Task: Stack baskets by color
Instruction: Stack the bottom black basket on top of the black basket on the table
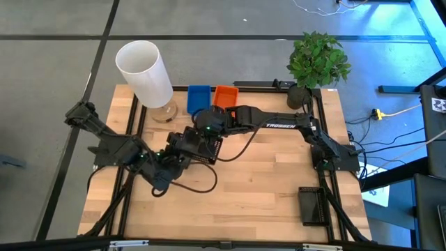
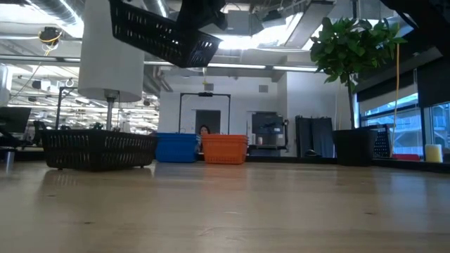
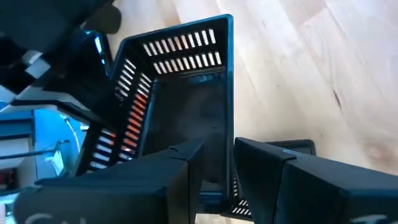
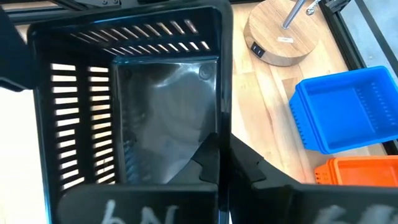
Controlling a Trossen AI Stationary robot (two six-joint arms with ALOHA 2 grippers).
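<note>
A black basket [image 1: 202, 146] hangs tilted high above the table [image 2: 162, 35], and my right gripper [image 4: 221, 149] is shut on it. My left gripper [image 3: 217, 158] is open at the same basket [image 3: 186, 93], one finger on each side of a side wall. A gap shows beside the wall. A second black basket [image 2: 98, 149] rests flat on the table at the left of the low view. A blue basket [image 1: 198, 97] and an orange basket [image 1: 224, 96] sit side by side near the far edge. A third black basket [image 1: 313, 206] lies at the near right. My right gripper pinches one side wall of the black basket at its rim [image 4: 222, 121], one finger inside the basket and one outside. The fingers slant down from the table's right and far side. The basket is lifted clear of the table and hangs tilted.
A tall white cylinder [image 1: 143, 73] on a round wooden base [image 4: 283, 37] stands at the far left, close to the blue basket. A potted plant [image 1: 317, 63] stands at the far right corner. Bare wood shows along the table's near middle [image 1: 237, 202].
</note>
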